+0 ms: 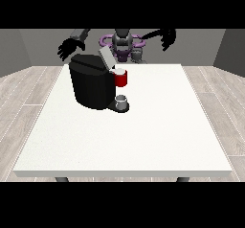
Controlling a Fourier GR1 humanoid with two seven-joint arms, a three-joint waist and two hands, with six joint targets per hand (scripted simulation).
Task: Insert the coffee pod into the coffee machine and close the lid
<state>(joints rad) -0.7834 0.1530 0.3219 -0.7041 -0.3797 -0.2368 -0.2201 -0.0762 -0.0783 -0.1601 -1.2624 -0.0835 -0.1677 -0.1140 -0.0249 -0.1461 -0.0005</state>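
The coffee machine (93, 84) stands near the table's (143, 141) far left corner, lid (105, 57) raised, a small cup (122, 101) beneath its red head (121, 78); no pod is discernible; both hands, at the view's left (70, 47) and right (167, 38), hang empty with fingers spread; a careless swing at the lid might shove the machine.

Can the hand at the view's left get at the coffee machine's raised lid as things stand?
Probably yes. That hand hangs just behind the coffee machine, above its top, and the lid stands tilted up and open beside it. Nothing shows between the two.
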